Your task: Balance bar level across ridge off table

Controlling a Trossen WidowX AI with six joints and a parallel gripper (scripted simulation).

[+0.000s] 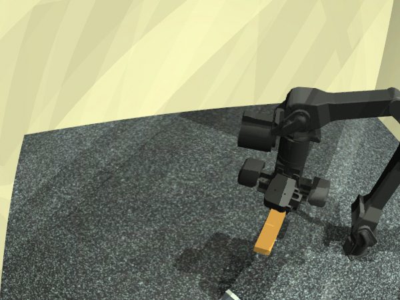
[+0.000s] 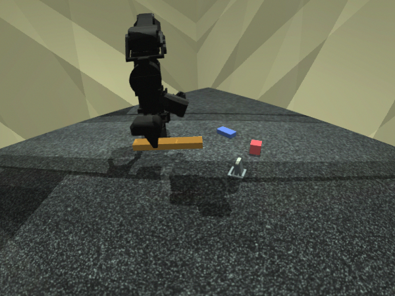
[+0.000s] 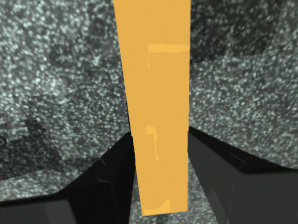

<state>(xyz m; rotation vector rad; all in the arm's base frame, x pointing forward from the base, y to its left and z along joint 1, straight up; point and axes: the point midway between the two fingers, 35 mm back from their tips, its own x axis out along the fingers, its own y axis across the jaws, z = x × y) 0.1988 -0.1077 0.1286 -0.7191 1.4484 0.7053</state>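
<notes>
The hand [image 1: 280, 195] [image 2: 155, 143] [image 3: 159, 135], partly open, grips the bar [image 1: 271, 230] [image 2: 181, 143] [image 3: 161, 90] off-centre, to one side of the ridge [image 1: 230, 295] [image 2: 238, 168]. Its longer end points roughly ridgeward, seemingly crosswise to the crest; the next carry should bring the bar's midpoint, not the hand, over the ridge.

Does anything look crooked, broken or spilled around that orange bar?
No damage or spill stands out. One oddity: the hand grips the orange bar nearer one end than its middle, so it looks lopsided, with a longer stretch reaching toward the grey ridge.
</notes>
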